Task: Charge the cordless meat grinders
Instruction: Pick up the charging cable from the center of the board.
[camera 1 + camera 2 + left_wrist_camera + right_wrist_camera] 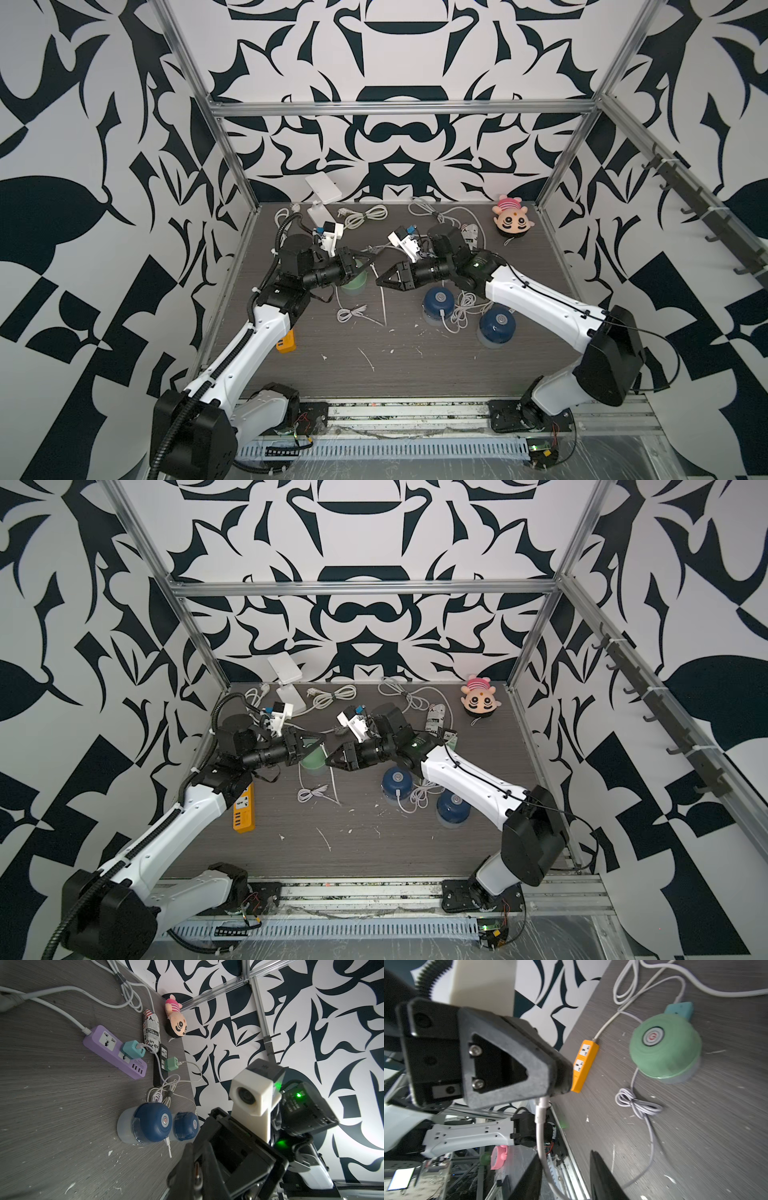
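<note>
Your left gripper has its black triangular jaws fully closed on the plug end of a smooth white charging cable, which hangs down from the tips. Your right gripper faces it tip to tip; its jaws stand partly open, and the cable runs down between them, close to one finger. I cannot tell whether it touches.

The mint green grinder, a matte dome with a round grey button and a clear bowl base, stands upright on the grey wood-grain tabletop, partly under the left gripper in both top views. The two navy grinders, domes on frosted clear bases, stand upright side by side under the right arm, with a loose tangle of thin white cord just beside them. A white plug sits in the side of the nearer one.

The boxy orange power strip lies near the left arm. The purple strip and slim black strip each carry a small teal adapter cube.
</note>
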Motion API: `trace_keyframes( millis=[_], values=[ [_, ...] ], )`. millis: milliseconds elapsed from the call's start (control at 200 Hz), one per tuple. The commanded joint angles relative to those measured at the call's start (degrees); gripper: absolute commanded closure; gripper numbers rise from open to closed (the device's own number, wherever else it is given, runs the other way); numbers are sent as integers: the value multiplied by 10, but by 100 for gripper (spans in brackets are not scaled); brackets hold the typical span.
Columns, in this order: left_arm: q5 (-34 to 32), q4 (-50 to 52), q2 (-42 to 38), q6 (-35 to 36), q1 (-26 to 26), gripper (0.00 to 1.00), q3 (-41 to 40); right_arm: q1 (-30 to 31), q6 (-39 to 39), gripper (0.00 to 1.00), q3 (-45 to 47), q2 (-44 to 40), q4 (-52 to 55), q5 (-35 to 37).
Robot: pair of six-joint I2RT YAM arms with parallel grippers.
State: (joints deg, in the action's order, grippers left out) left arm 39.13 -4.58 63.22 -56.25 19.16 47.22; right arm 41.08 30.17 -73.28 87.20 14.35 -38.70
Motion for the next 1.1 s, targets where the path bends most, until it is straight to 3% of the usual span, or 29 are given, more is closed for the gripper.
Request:
trace_keyframes(
  millis=[0,420,475,550,805,1095],
  values=[
    [-28,47,-12,26,2,100,11,12,-71,59,-75,-17,101,101],
    [-67,94,-14,34,2,100,17,90,-135,61,-225,67,252,246],
    [-70,96,-15,35,2,100,16,96,-138,62,-240,80,259,254],
    [-73,100,-18,34,1,100,15,101,-141,71,-258,96,265,261],
    [-72,113,-22,36,2,100,16,109,-147,73,-303,135,283,276],
    [-70,116,-25,34,2,100,12,111,-149,85,-329,156,292,283]
  ],
)
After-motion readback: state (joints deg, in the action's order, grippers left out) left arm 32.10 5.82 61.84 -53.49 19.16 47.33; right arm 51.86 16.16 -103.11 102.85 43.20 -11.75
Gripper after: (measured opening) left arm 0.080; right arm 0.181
